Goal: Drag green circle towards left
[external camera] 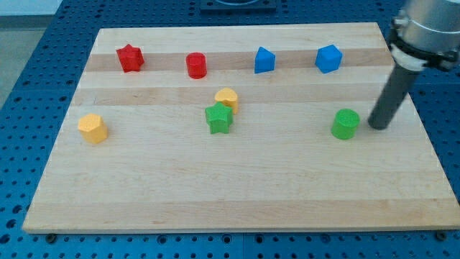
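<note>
The green circle point(346, 124) is a short green cylinder on the right part of the wooden board point(237, 194). My tip point(378, 126) is the lower end of the dark rod coming down from the view's upper right. It rests on the board just to the right of the green circle, with a small gap between them.
A green star point(218, 118) touches a yellow block point(227, 98) near the middle. A yellow hexagon point(93, 128) is at the left. Along the top lie a red star point(130, 57), a red cylinder point(196, 65) and two blue blocks point(264, 60) point(328, 58).
</note>
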`<act>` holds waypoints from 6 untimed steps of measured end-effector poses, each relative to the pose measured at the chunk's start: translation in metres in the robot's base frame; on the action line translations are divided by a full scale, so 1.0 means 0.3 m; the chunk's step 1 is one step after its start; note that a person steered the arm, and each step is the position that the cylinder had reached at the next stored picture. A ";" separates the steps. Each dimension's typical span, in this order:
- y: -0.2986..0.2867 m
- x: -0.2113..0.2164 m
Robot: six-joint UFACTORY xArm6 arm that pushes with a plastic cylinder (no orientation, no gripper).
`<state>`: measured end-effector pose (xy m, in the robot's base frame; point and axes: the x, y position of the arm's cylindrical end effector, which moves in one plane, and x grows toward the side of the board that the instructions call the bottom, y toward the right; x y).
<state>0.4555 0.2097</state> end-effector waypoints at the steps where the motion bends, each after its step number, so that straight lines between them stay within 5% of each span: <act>1: -0.048 0.000; 6: -0.157 0.128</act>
